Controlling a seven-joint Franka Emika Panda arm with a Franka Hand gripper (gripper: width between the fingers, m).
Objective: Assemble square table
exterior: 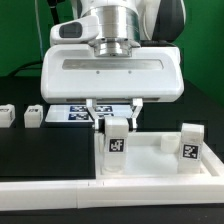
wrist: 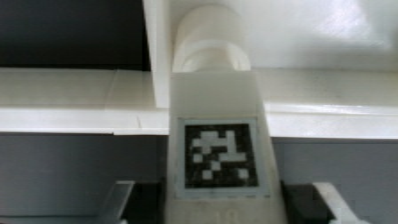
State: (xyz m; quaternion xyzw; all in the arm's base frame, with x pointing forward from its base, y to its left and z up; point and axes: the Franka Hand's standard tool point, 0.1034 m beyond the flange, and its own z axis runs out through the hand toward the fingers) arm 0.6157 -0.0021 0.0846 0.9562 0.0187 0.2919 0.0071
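Observation:
The square table's white top (exterior: 155, 165) lies at the exterior view's front right, with a raised rim. Two white tagged legs stand upright on it: one (exterior: 118, 142) under my gripper, one (exterior: 189, 143) further to the exterior view's right. My gripper (exterior: 117, 112) hangs tilted over the first leg, its fingers (exterior: 100, 108) on either side of the leg's top end. In the wrist view this leg (wrist: 219, 110) runs between the dark pads, which touch both its sides, and its far end meets the top (wrist: 71, 95). My gripper (wrist: 221, 207) is shut on it.
Two loose tagged leg blocks (exterior: 5, 115) (exterior: 33, 116) lie on the black table at the exterior view's left. The marker board (exterior: 72, 112) lies behind the gripper. A long white bar (exterior: 50, 197) runs along the front edge.

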